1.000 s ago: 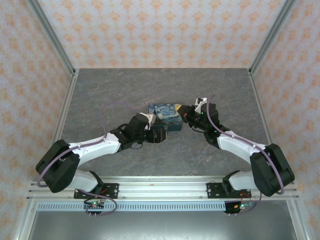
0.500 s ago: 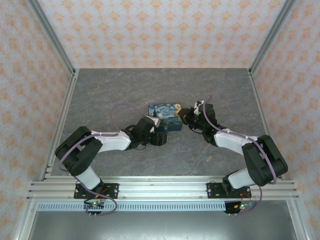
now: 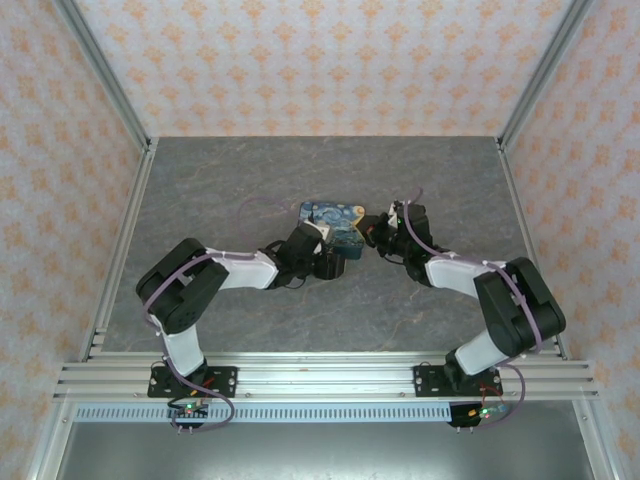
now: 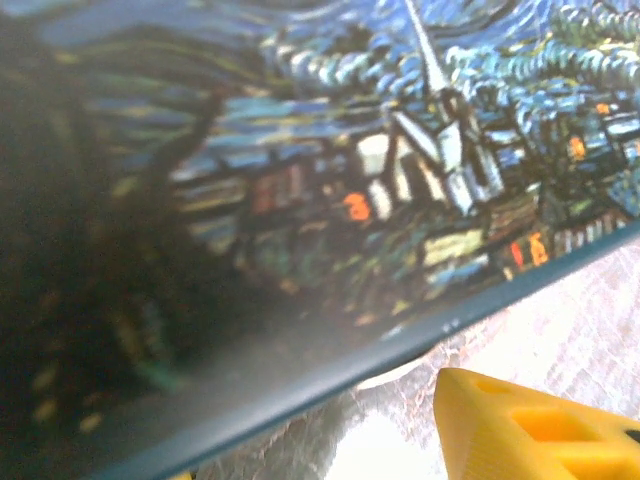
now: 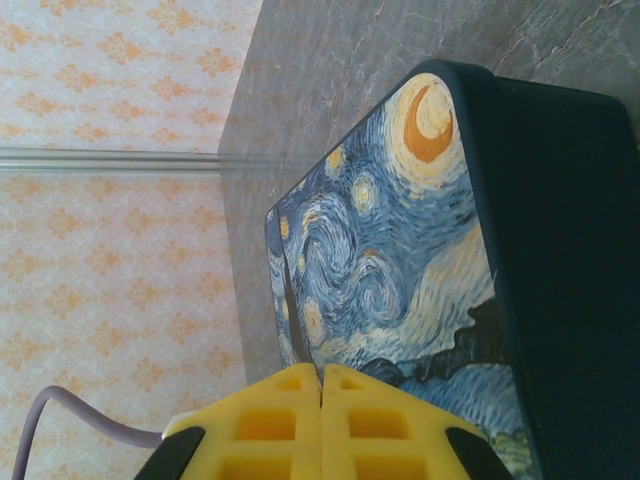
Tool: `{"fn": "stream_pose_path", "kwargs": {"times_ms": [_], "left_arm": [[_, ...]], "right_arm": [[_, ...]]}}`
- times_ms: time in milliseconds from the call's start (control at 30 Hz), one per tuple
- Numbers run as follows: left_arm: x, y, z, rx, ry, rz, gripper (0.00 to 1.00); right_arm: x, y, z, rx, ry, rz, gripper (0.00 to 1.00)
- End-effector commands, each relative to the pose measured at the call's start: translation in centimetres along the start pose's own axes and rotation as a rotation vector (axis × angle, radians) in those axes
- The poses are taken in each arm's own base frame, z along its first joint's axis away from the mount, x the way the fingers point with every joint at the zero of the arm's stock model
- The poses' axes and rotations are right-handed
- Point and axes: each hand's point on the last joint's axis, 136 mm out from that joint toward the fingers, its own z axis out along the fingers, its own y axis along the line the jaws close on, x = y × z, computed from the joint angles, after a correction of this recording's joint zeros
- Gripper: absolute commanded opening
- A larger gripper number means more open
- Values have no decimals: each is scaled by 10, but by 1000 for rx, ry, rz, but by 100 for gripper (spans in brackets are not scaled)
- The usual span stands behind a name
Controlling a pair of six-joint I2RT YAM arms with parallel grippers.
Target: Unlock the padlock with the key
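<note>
Padlock first: you cannot tell where the padlock sits right now, or how it looks. My guess is that it hangs somewhere on the starry-night box (image 3: 335, 222), behind the arms. A lock for a box like this is likely light, hard and a bit slippery, with a thin metal loop. I think you should pinch its body by the flat sides, not by the loop, so it cannot spin when the key turns.

The box lies in the middle of the gray table (image 3: 250, 180), with both arms at it. Your left gripper (image 3: 330, 262) is at the box's near side. Its camera is very close to the painted village, with one yellow finger (image 4: 520, 430) low on the right. The gripper is partly open, but you cannot tell if it holds anything. Your right gripper (image 5: 320, 385) is squeezed closed, fingers touching, nothing seen between them, just beside the box's right end.
</note>
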Motion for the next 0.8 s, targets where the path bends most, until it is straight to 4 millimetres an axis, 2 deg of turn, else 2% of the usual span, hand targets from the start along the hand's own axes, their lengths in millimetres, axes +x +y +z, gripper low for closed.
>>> {"fn": "stream_pose_path", "kwargs": {"times_ms": [0,200,467,633,767], "left_arm": [[-16,-4,5,-10,-48,52,61],[-21,3,7,-42,-76,59,61],[-28,28,2,-166,-160,52,61],[-28,21,10,-133,-144,56,61],[-27,2,13,-28,-116,50,60]], "right_arm": [[-14,22,5,-63,-15,-14,0],[-19,23,16,-62,-1,-4,0],[-20,17,18,-48,-1,6,0],[-19,10,20,-35,-6,15,0],[-18,8,20,-31,-4,16,0]]}}
